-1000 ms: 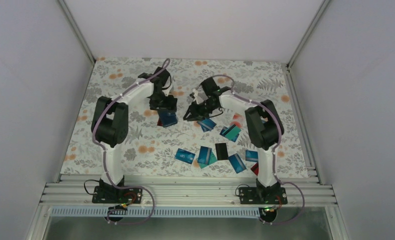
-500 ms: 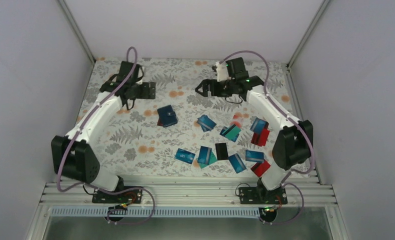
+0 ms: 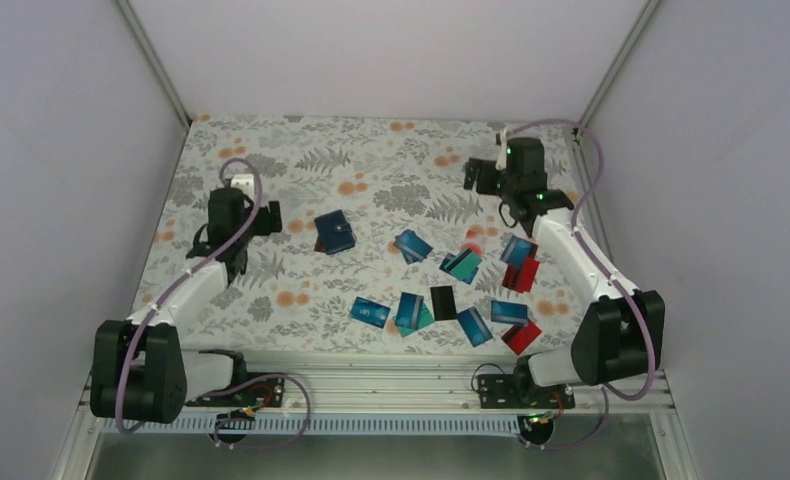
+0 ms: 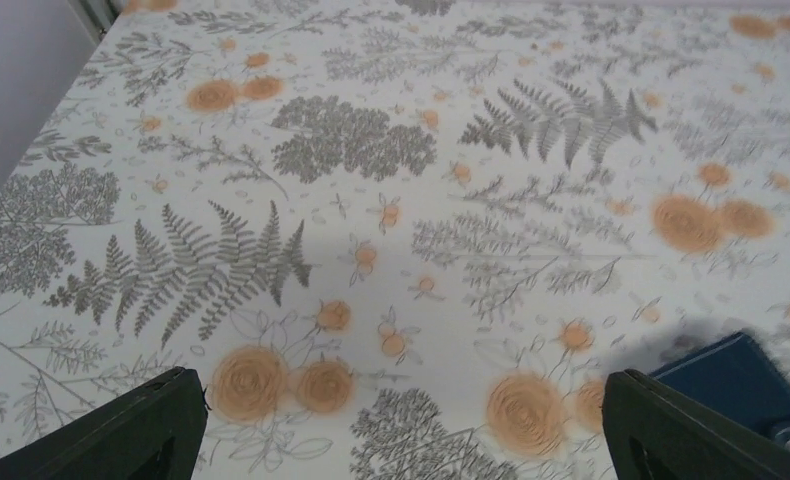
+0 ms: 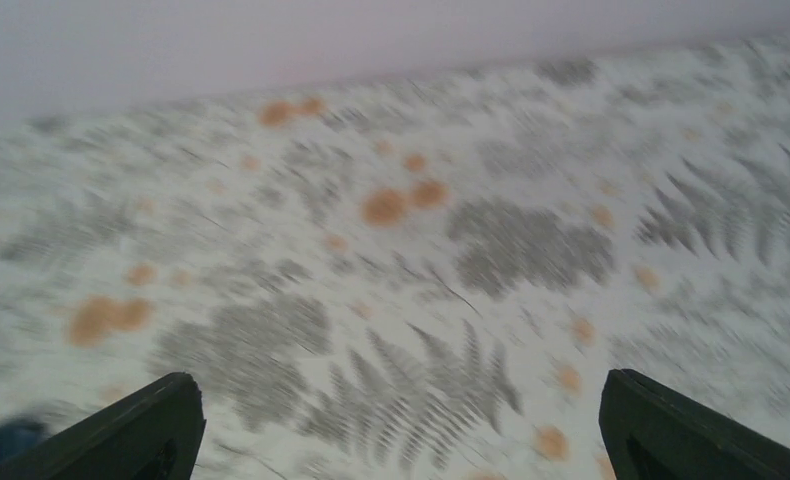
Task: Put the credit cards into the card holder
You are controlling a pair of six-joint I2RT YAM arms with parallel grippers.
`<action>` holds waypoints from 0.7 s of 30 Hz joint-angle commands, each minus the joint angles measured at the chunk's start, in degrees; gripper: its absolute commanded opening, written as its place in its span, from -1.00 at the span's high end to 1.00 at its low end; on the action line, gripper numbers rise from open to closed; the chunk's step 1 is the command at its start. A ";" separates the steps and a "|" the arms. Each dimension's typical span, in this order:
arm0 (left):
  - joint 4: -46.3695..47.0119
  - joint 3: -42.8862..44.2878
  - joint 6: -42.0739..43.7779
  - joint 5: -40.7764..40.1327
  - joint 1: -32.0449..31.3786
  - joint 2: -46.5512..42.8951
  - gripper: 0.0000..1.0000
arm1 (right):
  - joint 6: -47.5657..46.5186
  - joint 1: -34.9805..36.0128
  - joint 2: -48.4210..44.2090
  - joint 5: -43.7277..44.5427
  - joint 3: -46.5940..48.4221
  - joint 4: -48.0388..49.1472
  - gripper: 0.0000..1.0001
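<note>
- Credit cards point(image 3: 411, 311) lie scattered flat on the floral table cover point(image 3: 271, 150), all in its right half and within easier reach of the right arm; they are mostly blue and teal, with a few red ones and one black card point(image 3: 443, 302) near the middle of the spread
- Several cards overlap in pairs, so one edge sits raised off the cover, and those look the easiest to get a finger under
- Card holder point(image 3: 335, 231), dark navy, lies closed and flat to the left of the spread, apart from the nearest card; a red edge point(image 3: 319, 243) peeks from under its near-left side, and I cannot tell whether that is a card
- Left gripper point(image 3: 271, 218) hovers just left of the holder with its fingers spread wide and nothing between them; its wrist camera catches the holder's corner point(image 4: 741, 375) beside one fingertip, a fair spot from which to steady the pouch
- Right gripper point(image 3: 474, 178) sits high near the far right corner, well apart from every card, fingers spread and empty; its wrist view is blurred and shows mostly the cover
- No card on the cover is in the holder, so most of the job looks undone
</note>
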 commanded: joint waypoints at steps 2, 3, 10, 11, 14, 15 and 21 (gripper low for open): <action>26.05 -12.10 7.68 -1.78 0.34 -2.44 -0.97 | -8.83 -1.20 -6.11 11.76 -18.31 20.20 -0.99; 29.93 -14.70 8.38 -2.08 0.40 -2.02 -0.97 | -10.68 -1.22 -7.37 11.70 -22.37 24.96 -0.99; 47.21 -22.38 10.16 -3.99 0.76 4.45 -0.95 | -16.07 -3.54 -7.04 10.20 -42.46 52.28 -0.99; 49.07 -22.73 10.63 -4.01 0.81 5.74 -0.96 | -16.48 -3.95 -6.05 9.44 -43.72 55.05 -0.99; 51.32 -21.22 12.00 -3.60 0.99 9.31 -0.91 | -18.69 -5.41 -3.44 6.11 -47.10 64.04 -0.99; 52.69 -20.84 12.56 -3.43 1.13 10.33 -0.91 | -19.76 -6.01 -2.39 5.16 -47.49 65.88 -0.99; 60.07 -18.33 12.36 -1.18 3.43 18.12 -0.92 | -19.99 -10.51 4.82 -4.85 -43.42 69.21 -0.99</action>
